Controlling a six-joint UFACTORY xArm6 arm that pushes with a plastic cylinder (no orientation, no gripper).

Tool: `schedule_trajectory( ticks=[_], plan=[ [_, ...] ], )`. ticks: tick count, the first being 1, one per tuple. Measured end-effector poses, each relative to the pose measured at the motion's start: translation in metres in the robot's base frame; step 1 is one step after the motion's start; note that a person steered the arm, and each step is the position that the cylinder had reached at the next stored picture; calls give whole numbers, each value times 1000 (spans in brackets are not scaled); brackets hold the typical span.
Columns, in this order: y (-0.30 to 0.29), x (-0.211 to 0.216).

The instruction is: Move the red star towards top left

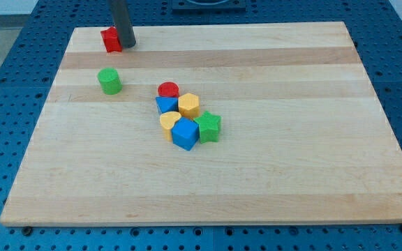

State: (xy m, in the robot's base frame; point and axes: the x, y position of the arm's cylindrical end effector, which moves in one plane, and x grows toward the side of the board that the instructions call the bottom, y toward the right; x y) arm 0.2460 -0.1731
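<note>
Covering the right side of the red star (pixel 109 39), my rod hides part of its outline, so the star points are hard to make out. My tip (pixel 127 45) touches the star's right edge; there are no jaws to part or close. The star sits at the board's (pixel 292 181) far left corner. Green cylinder (pixel 109 81) sits nearer, well apart.

No readable text, labels or numbers anywhere.
</note>
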Motion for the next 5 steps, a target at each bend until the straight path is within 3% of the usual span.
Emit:
schedule_trajectory(
  ticks=[2,5],
  plan=[
    [-15,25],
    [-41,11]
  ],
)
